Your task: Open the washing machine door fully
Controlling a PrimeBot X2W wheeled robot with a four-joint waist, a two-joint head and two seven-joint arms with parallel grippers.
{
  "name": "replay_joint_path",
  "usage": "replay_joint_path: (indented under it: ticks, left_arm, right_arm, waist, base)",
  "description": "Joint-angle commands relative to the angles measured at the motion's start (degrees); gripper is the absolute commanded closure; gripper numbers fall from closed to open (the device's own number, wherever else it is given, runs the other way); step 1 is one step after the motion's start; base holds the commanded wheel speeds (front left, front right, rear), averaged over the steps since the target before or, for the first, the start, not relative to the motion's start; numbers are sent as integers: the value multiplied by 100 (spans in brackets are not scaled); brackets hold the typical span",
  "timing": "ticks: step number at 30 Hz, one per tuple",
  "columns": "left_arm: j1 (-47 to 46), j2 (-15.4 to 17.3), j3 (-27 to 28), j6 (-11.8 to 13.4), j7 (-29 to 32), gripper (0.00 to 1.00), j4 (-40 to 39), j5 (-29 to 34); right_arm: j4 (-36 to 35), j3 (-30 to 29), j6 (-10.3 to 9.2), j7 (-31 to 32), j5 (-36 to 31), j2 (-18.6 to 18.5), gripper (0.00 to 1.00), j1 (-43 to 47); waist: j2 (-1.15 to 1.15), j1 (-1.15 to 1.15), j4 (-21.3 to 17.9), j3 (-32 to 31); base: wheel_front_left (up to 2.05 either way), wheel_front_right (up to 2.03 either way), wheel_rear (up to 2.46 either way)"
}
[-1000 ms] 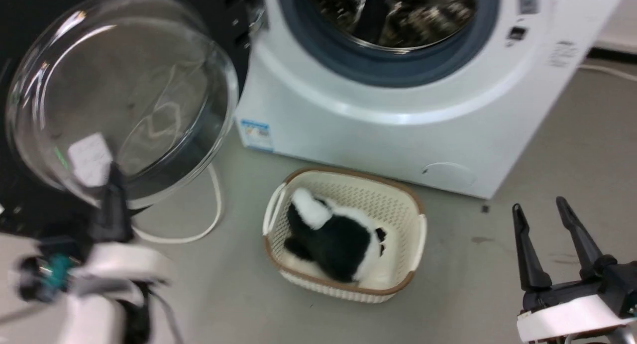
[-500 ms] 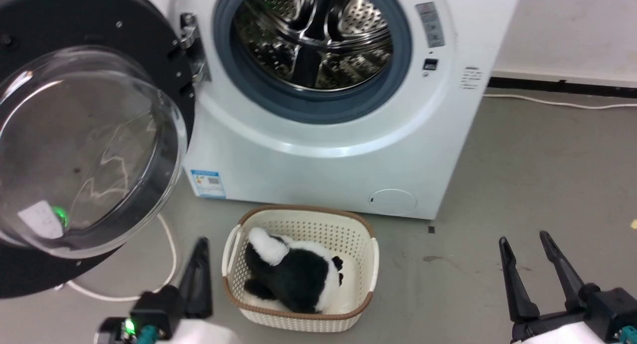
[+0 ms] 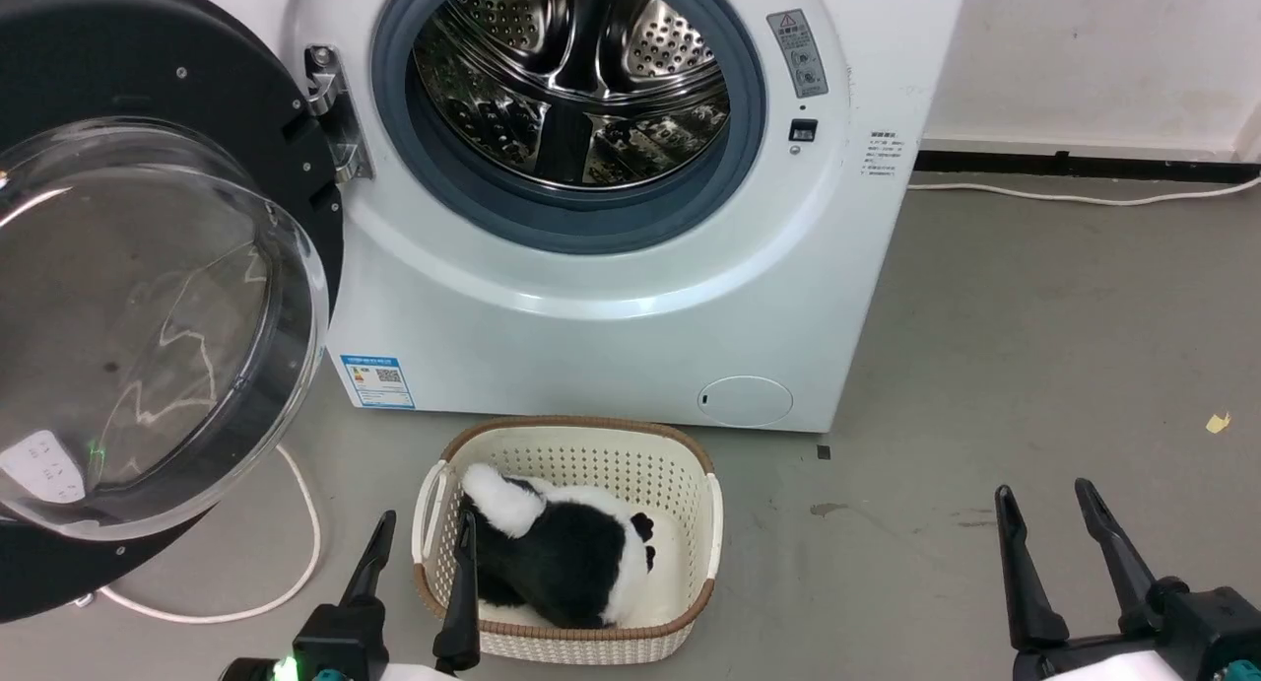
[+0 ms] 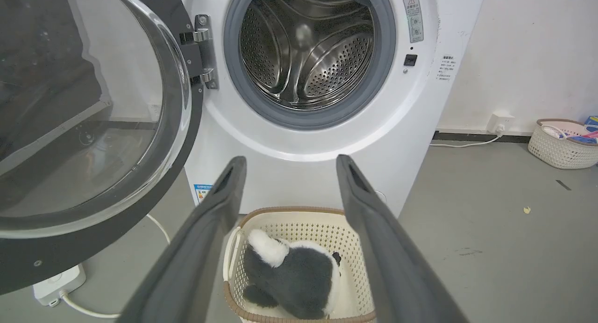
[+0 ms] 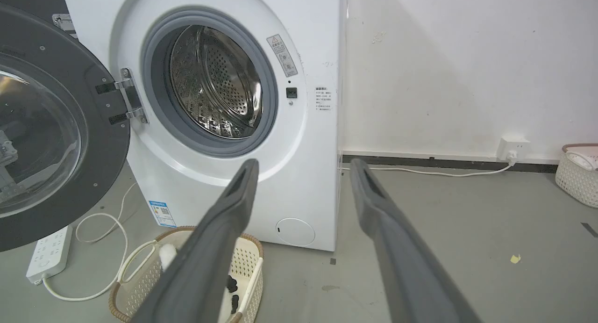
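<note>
The washing machine door [image 3: 148, 297], black with a bulging clear glass bowl, is swung wide to the left on its hinge [image 3: 330, 109], baring the steel drum [image 3: 571, 80]. The same door [image 4: 88, 126] takes up the left of the left wrist view, and its black rim [image 5: 51, 140] is at the left of the right wrist view. My left gripper [image 3: 422, 528] is open at the bottom of the head view, well clear of the door, its fingers beside the basket. My right gripper [image 3: 1042, 499] is open at the lower right over bare floor.
A cream basket [image 3: 690, 464] holding a black-and-white plush toy [image 3: 571, 558] stands on the floor before the machine. A white cable [image 3: 296, 553] and power strip [image 5: 49, 253] lie under the door. A second basket [image 4: 560, 147] sits by the wall at the right.
My left gripper has come away from the door, dropped to the bottom of the picture and opened. The head camera has shifted, showing more of the drum. The right gripper stays open.
</note>
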Motion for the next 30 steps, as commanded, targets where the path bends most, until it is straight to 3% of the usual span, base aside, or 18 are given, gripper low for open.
replay_joint_path:
  ticks: [1, 23, 24, 30]
  left_arm:
    - [37, -5, -17, 24, -1, 0, 28, 12]
    - [-98, 48, -121, 6, -14, 0, 175, -15]
    - [-30, 28, -125, -8, 0, 100, 181, -2]
    - [-32, 10, -103, -24, 26, 100, 173, 22]
  right_arm:
    - [19, 3, 5, -28, 12, 25, 0, 75]
    - [42, 7, 5, 7, 19, 26, 0, 22]
    - [48, 9, 0, 5, 0, 0, 100, -2]
    - [50, 12, 0, 26, -13, 0, 100, -21]
  waist:
    - [0, 0, -5, 5]
    - [0, 0, 25, -10]
    - [0, 0, 25, -10]
    - [0, 0, 21, -9]
  base:
    - [0, 0, 0]
    - [0, 0, 0]
    - [0, 0, 0]
    - [0, 0, 0]
